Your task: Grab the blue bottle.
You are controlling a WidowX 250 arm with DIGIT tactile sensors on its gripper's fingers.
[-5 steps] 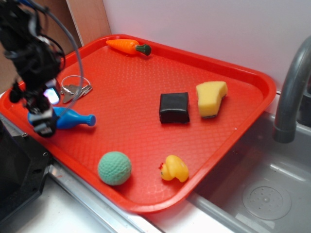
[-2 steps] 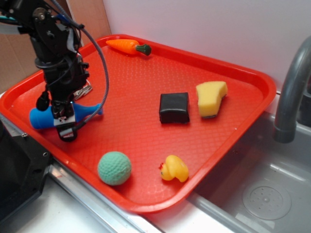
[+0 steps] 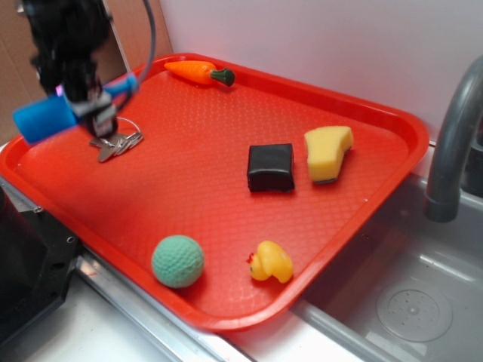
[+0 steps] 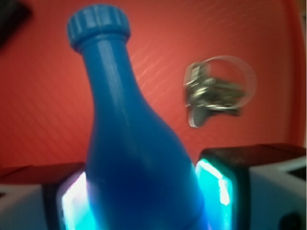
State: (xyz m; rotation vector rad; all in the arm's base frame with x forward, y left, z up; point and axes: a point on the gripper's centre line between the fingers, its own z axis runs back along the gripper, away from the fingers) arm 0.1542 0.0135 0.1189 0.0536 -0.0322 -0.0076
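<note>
The blue bottle (image 3: 47, 117) is bright blue smooth plastic, bowling-pin shaped, with a thick rounded body tapering to a narrow neck and a ribbed, flared cap (image 4: 98, 25). It is held off the red tray (image 3: 226, 279), lying roughly level above the tray's far left corner, body pointing left and neck pointing right in the exterior view. The gripper (image 3: 89, 105) has its jaws clamped on the bottle; the wrist view shows the thick body pressed between two black pads (image 4: 225, 172) with cyan glow on each side. Directly below, on the tray, lies one bunch of keys (image 3: 115, 142) on a metal ring, also seen blurred in the wrist view. Count of other items resting on the tray: one orange carrot (image 3: 198, 72) at the far edge, one black block (image 3: 270, 167) near the centre, one yellow sponge (image 3: 327, 152) just beside it to the right, one green ball (image 3: 178, 261) near the front edge, one yellow duck (image 3: 271, 262) to its right. One grey tap (image 3: 451, 143) stands at the right over a sink (image 3: 392, 302).
</note>
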